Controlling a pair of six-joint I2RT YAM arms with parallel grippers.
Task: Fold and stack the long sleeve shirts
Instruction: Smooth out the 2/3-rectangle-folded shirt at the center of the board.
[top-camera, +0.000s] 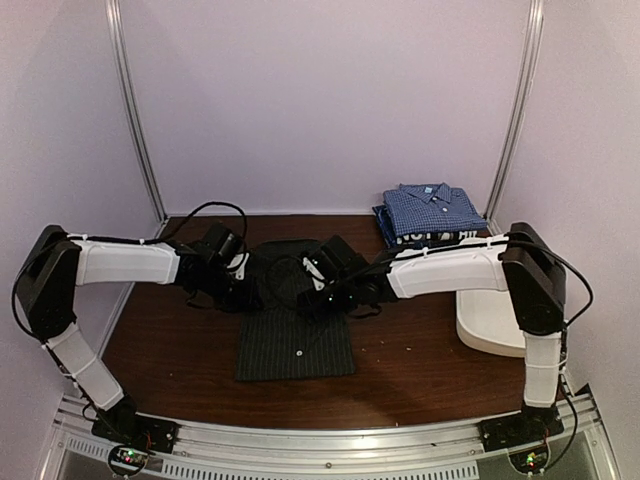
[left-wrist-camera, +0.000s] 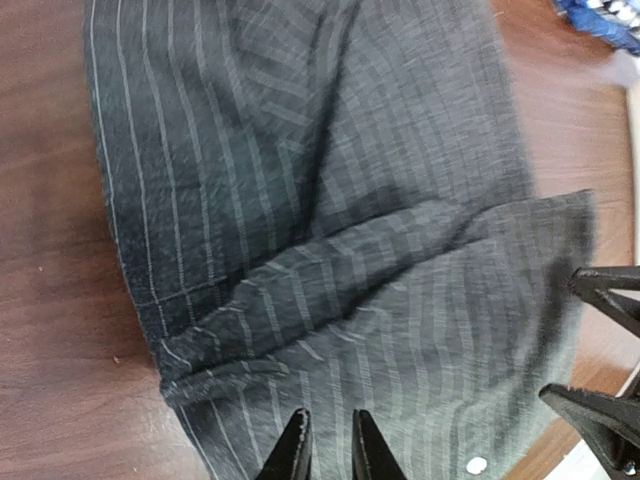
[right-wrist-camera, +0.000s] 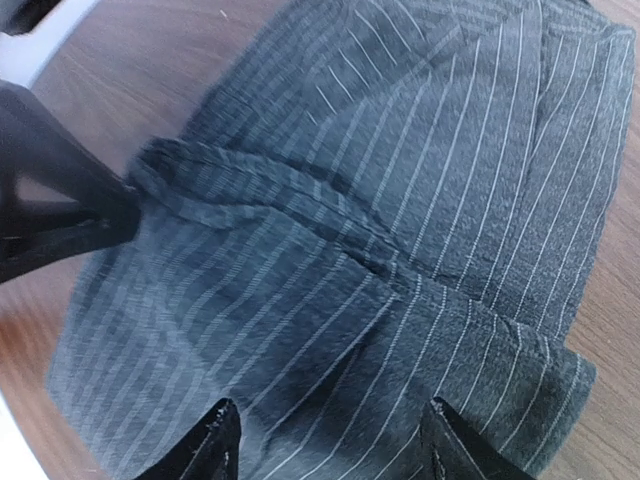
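Observation:
The dark charcoal pinstriped shirt (top-camera: 292, 325) lies flat in the middle of the table, its far part folded over into a ridge (left-wrist-camera: 400, 235). My left gripper (top-camera: 240, 283) is at the shirt's left edge with its jaws nearly together (left-wrist-camera: 330, 440), pinching the cloth where the ridge starts (right-wrist-camera: 150, 175). My right gripper (top-camera: 316, 292) hovers over the shirt's far middle, its jaws wide open and empty (right-wrist-camera: 330, 435). The blue checked shirt (top-camera: 432, 207) lies folded on the navy shirt with white lettering (top-camera: 430, 238) at the back right.
A white oblong tub (top-camera: 490, 318) stands at the right edge, under my right forearm. Bare brown table (top-camera: 160, 350) shows left of and in front of the charcoal shirt. Pale walls close in the back and both sides.

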